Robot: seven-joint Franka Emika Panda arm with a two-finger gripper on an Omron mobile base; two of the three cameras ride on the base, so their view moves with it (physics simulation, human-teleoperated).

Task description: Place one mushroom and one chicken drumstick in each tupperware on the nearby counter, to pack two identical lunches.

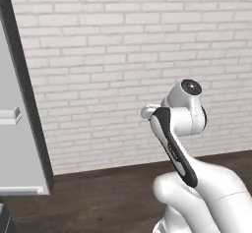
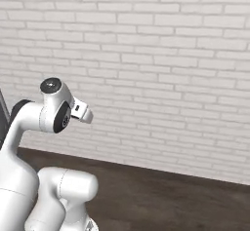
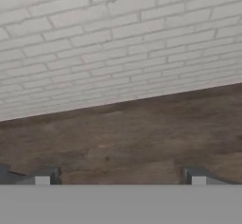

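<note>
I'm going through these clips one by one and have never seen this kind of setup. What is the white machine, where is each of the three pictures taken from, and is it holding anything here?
The white machine with dark joints is a robot arm on a base that can drive; everything is computer-rendered. Two pictures come from cameras riding on that base behind the arm, one to its left and one to its right, so the same arm appears from two sides. The third comes from a camera on the hand, looking along the claw: the two small dark fingertips near the bottom of that picture stand far apart, open, with nothing between them. Ahead are a whitewashed brick wall and a dark wooden floor. At the left edge of the left picture stands a tall grey panel with a dark edge; I cannot tell what it is.
</note>
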